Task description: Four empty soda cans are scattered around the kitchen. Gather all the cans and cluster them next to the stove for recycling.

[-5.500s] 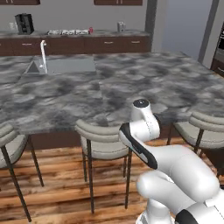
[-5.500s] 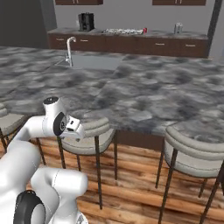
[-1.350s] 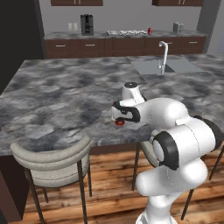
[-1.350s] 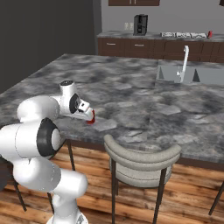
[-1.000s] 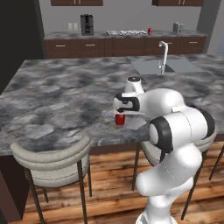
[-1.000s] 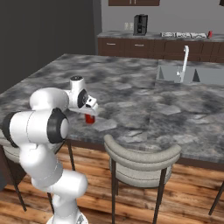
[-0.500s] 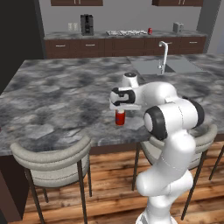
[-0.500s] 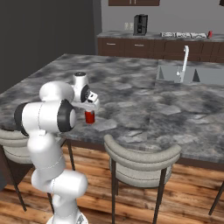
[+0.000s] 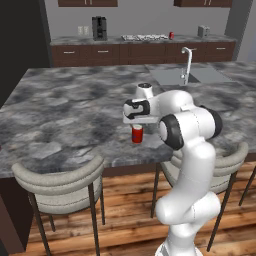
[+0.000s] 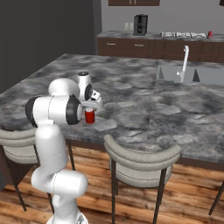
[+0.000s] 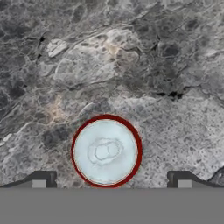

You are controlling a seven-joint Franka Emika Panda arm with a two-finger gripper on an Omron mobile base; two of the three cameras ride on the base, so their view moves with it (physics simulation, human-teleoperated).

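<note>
One soda can (image 11: 106, 151) upright, open end effector (image 11: 109, 181) above.

The tool (image 9: 136, 122) hovers directly above a red can (image 9: 137, 134).

We see a grey marbled stone island counter (image 9: 65, 107) carrying a small red cylindrical soda can (image 9: 137, 134) standing upright near its front edge.

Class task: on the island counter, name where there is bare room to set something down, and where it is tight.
Bare marble lies left of the soda can toward the island counter corner. It is tight at the can, under the open gripper, and by the sink.
</note>
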